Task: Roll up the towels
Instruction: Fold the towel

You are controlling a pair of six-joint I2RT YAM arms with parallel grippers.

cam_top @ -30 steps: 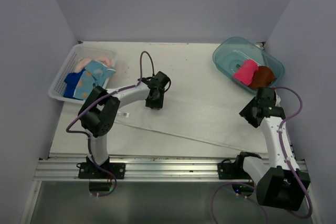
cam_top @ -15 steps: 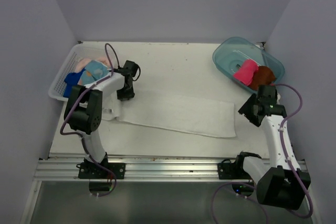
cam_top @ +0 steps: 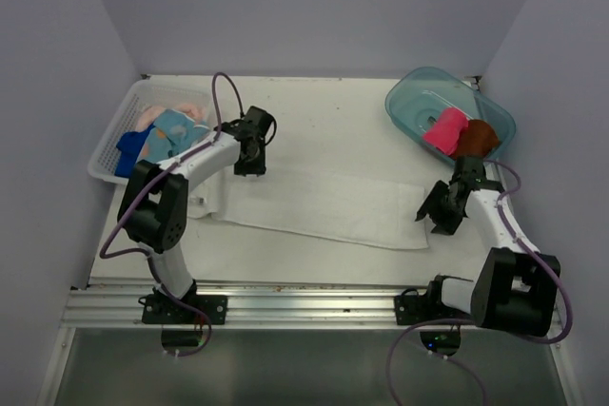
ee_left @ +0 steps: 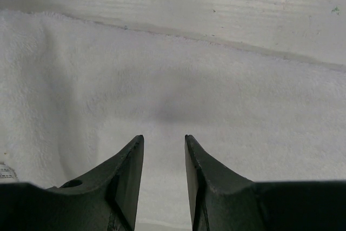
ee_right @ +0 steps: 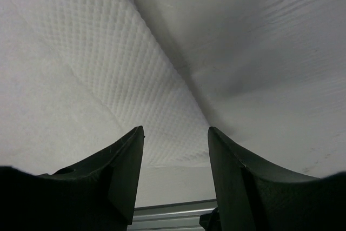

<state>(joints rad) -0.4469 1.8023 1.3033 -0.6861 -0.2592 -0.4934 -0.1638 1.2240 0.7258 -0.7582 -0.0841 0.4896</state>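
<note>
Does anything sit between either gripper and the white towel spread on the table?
Nothing visible does. The left gripper hangs over the white towel near its far edge, the right gripper over its right end. Both wrist views show only cloth and bare table below the parted jaws.

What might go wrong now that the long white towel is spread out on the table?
1. The long white terry towel is bunched at its left end and lies slightly slanted, so a roll might start lopsided.
2. The left end effector and the right end effector are open over thin, flat cloth. A pinch could miss the edge or drag the towel askew.
</note>
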